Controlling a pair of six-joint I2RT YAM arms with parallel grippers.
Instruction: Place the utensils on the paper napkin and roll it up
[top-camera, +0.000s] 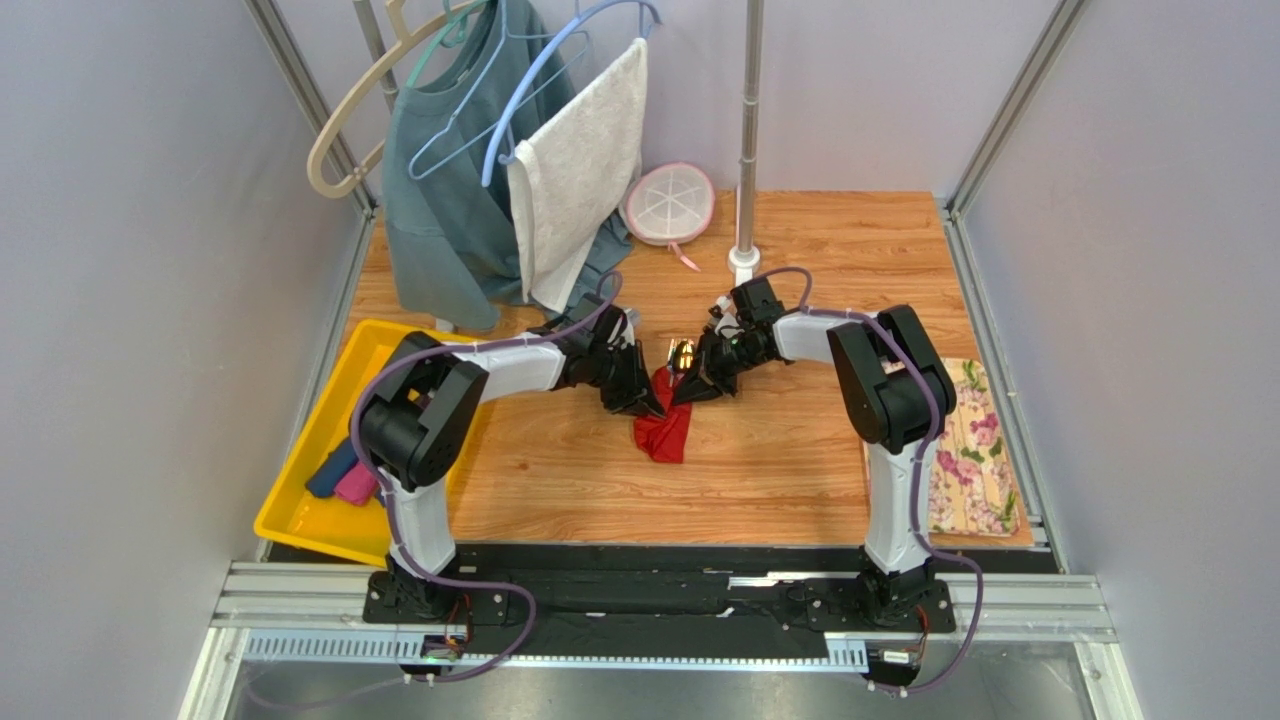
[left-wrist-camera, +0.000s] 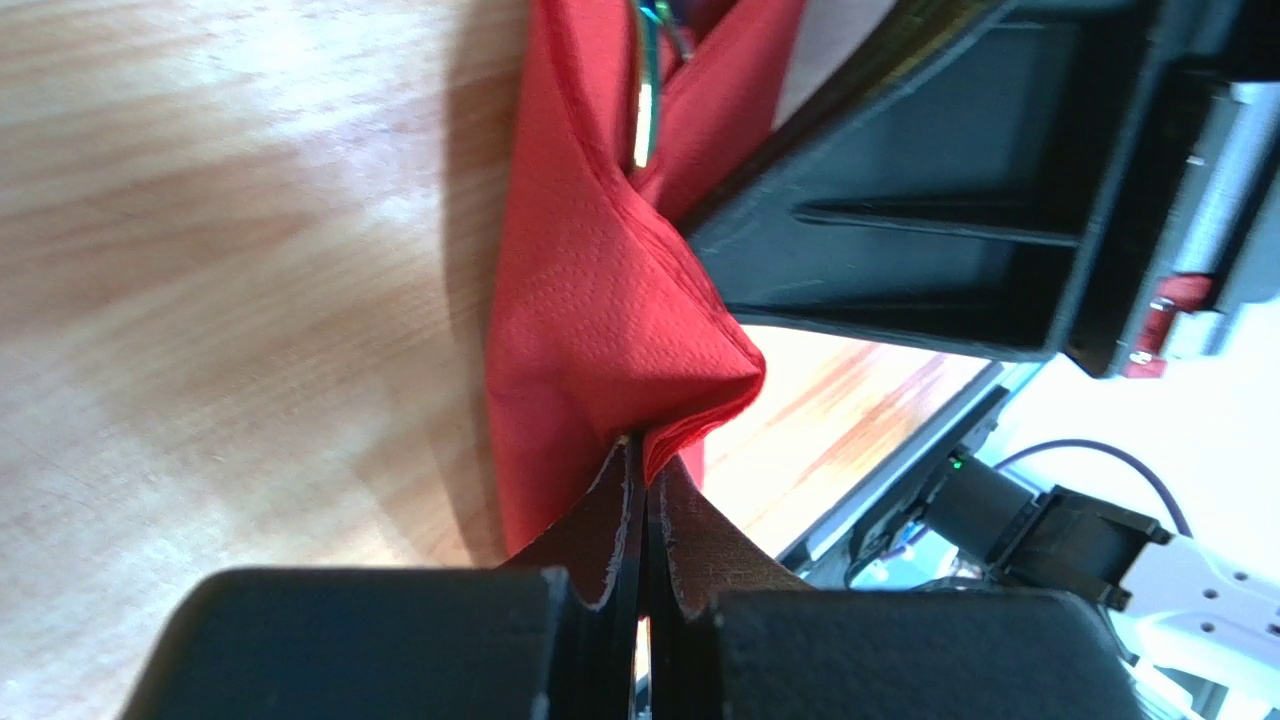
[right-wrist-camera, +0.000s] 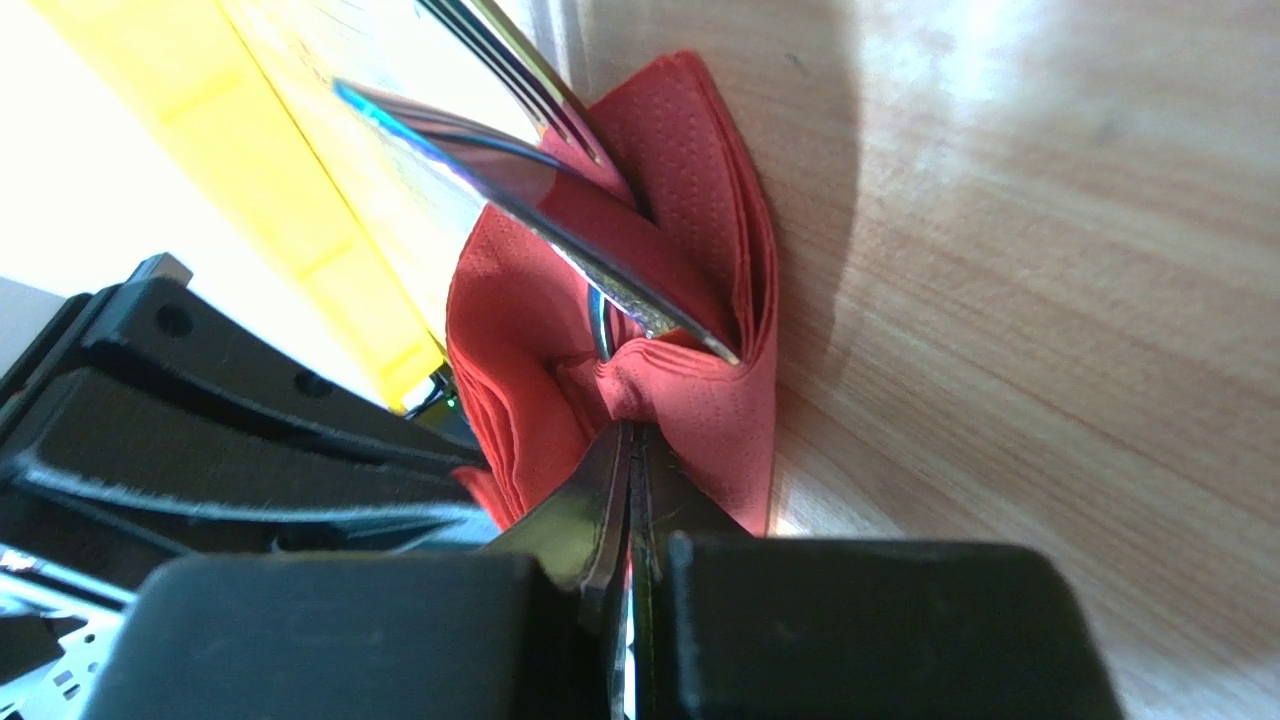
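Left gripper (left-wrist-camera: 646, 450) and right gripper (right-wrist-camera: 628, 443) clamped on thin red paper napkin (left-wrist-camera: 601, 300)!
Near the upright silver pole (top-camera: 747, 135) it sagged, soft, tearable, around slippery silver metal utensils (right-wrist-camera: 571, 240); folded edges looked the safest hold.

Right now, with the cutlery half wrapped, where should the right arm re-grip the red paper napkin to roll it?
Grip the thin red paper napkin at its stacked folded edge beside the shiny metal utensils, coming in from the bare wooden table side. The layers are thickest there and hug the metal, so the fingers would likely trap both.
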